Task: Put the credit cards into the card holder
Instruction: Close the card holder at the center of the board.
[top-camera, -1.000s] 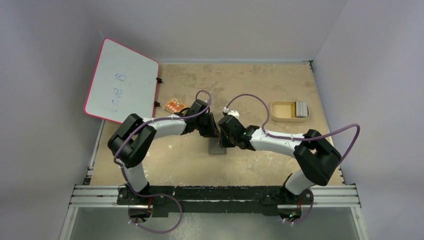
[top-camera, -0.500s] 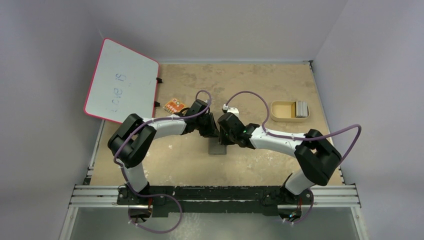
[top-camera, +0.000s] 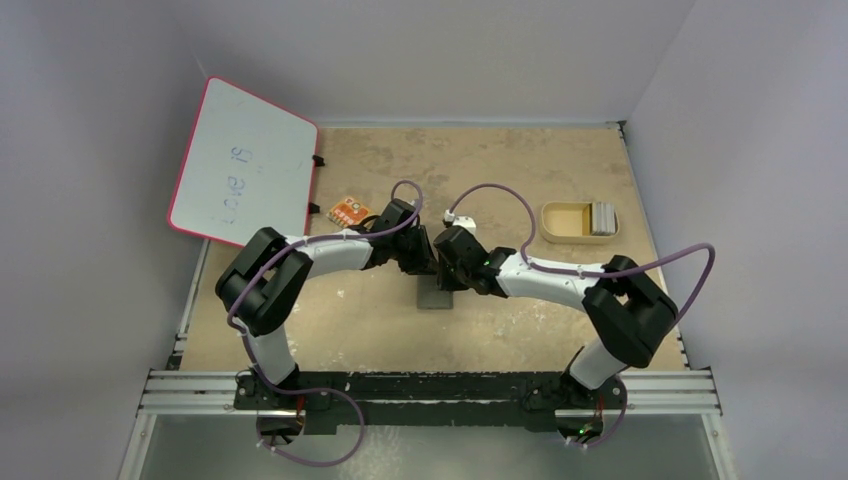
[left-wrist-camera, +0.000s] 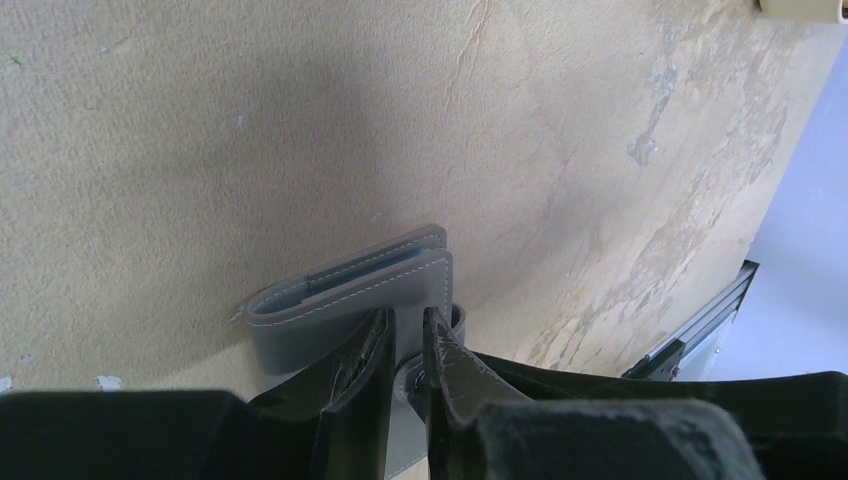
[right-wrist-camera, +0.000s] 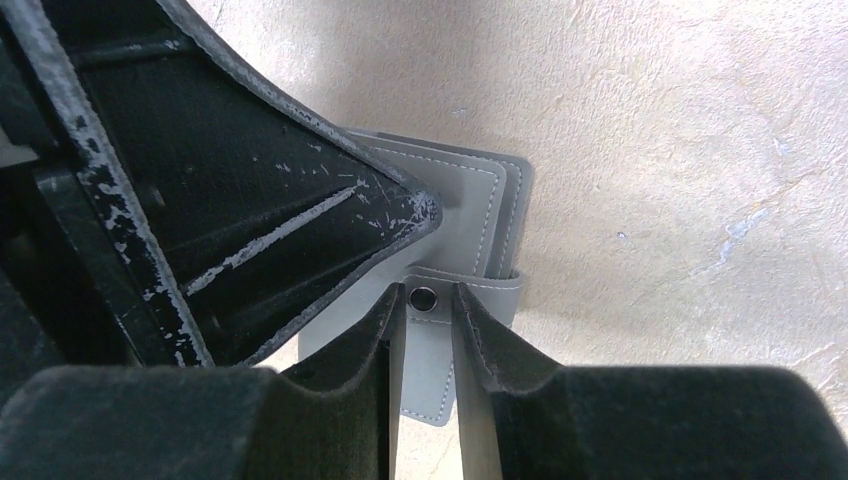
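The small grey fold-over card holder (top-camera: 434, 298) lies folded shut near the middle of the mottled tan bench (top-camera: 520, 165), and both arms meet over its 12 o'clock edge. The left pincer (top-camera: 424, 262) reaches in from 9 o'clock. Its black fingers (left-wrist-camera: 372, 345) stand narrowly apart, with the holder's grey strap tab (left-wrist-camera: 405, 410) filling the slit between them. The right pincer (top-camera: 448, 274) reaches in from 3 o'clock, equally narrow, with the tab's metal snap stud (right-wrist-camera: 423, 297) just at its fingertips. Whether either pincer actually clamps the tab I cannot tell. The thin grey-silver credit cards (top-camera: 602, 216) sit at the 3 o'clock end of a tan oblong tray (top-camera: 562, 222), well apart from the card holder. A pink-rimmed whiteboard (top-camera: 243, 160) sits at 10 o'clock, with a small orange tag (top-camera: 349, 211) near its corner.
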